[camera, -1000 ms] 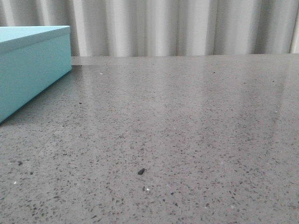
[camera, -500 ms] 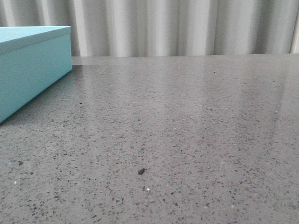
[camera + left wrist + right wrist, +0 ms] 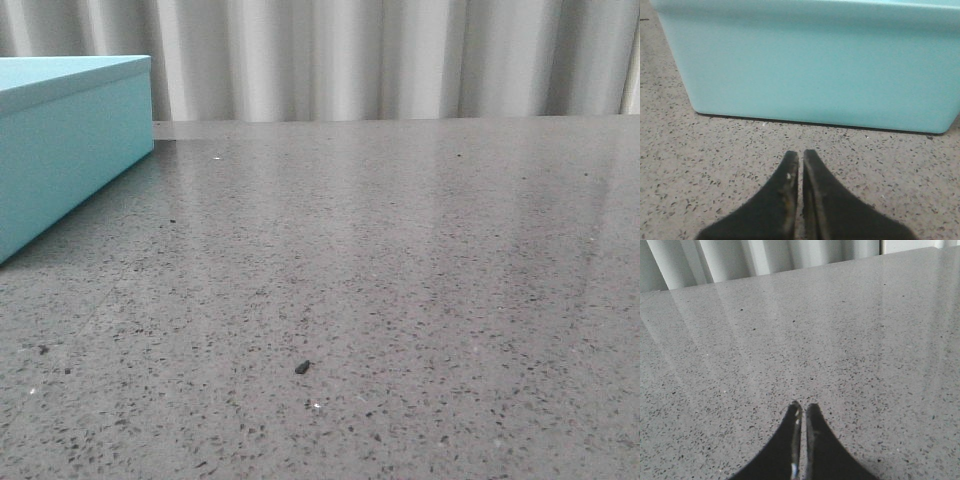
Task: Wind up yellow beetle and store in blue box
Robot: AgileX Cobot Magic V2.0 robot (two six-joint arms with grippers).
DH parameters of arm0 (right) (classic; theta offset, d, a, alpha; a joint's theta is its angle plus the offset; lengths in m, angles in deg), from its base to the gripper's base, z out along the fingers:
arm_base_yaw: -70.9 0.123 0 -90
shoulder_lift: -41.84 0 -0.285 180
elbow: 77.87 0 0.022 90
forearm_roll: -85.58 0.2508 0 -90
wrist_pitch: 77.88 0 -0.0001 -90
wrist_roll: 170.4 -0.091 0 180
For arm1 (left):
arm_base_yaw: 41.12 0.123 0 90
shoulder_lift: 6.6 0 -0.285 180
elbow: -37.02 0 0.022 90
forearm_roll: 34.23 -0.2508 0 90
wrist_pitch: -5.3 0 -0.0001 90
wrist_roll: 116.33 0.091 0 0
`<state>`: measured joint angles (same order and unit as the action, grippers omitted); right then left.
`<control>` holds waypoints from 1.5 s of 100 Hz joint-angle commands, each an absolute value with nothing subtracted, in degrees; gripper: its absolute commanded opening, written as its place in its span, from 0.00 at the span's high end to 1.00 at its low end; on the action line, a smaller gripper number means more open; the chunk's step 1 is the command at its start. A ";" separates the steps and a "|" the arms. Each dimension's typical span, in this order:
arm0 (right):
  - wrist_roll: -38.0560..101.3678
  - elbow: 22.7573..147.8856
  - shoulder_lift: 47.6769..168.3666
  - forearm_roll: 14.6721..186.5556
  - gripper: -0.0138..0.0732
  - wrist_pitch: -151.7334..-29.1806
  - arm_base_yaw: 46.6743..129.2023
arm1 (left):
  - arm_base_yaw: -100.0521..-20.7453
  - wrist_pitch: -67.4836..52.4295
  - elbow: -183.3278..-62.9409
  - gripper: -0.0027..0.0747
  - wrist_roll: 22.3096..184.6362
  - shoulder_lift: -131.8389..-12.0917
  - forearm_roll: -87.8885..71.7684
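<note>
The blue box (image 3: 60, 140) stands at the far left of the grey speckled table in the front view, its top open. In the left wrist view the same blue box (image 3: 810, 60) fills the picture beyond my left gripper (image 3: 800, 154), which is shut and empty, a short way from the box's side wall. My right gripper (image 3: 803, 406) is also shut with nothing in it, over bare tabletop. The yellow beetle is out of view in every frame. Neither arm shows in the front view.
A small dark speck (image 3: 302, 367) lies on the table near the front middle. A pleated grey curtain (image 3: 400, 55) hangs behind the table's far edge.
</note>
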<state>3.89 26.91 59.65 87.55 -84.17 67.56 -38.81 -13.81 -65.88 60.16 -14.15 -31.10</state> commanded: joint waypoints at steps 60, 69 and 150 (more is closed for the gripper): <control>4.08 25.94 54.77 85.58 0.91 -78.86 67.34 | -38.67 -11.50 -64.33 0.99 59.64 -12.28 -30.37; 4.08 24.19 53.22 85.58 0.91 -78.28 67.34 | -38.67 -11.50 -64.33 0.99 59.64 -12.28 -30.37; 14.60 23.23 47.83 86.10 0.91 -95.80 67.21 | -38.67 -11.50 -64.33 0.99 59.64 -12.28 -30.37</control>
